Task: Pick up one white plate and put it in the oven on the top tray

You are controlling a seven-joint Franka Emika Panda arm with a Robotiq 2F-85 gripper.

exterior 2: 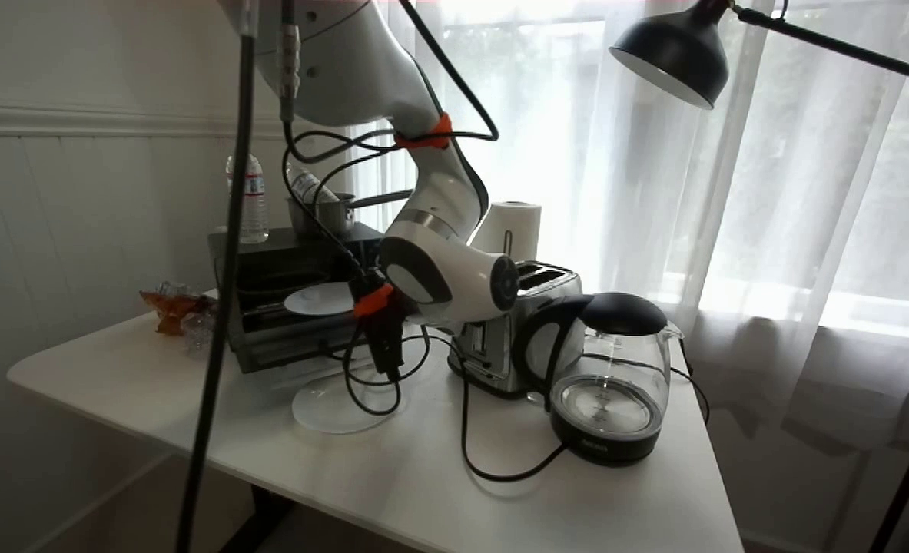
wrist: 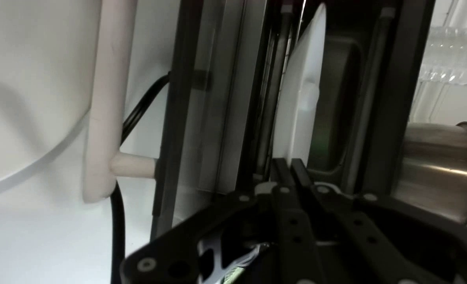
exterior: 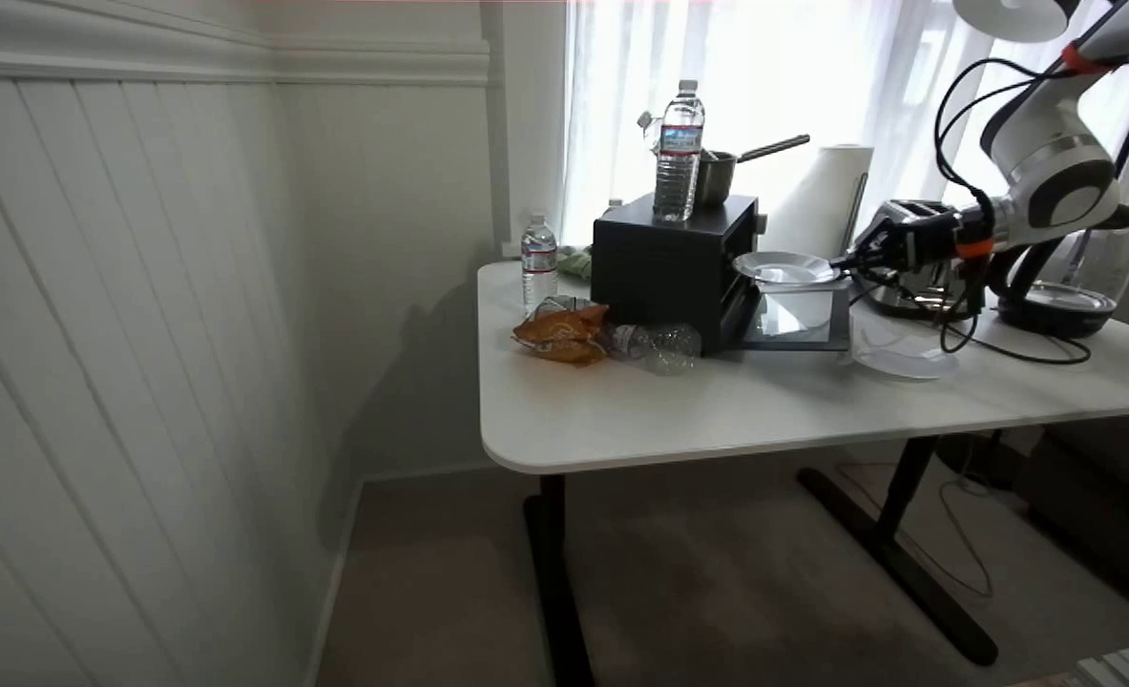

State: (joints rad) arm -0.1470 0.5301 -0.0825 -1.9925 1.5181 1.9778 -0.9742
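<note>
At oven (exterior: 664, 272), white plate (wrist: 295, 104) btwn fingers (wrist: 283, 174), edge-on in wrist cam only.

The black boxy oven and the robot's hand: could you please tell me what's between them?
A round white plate, held by the hand, in both exterior views.
</note>
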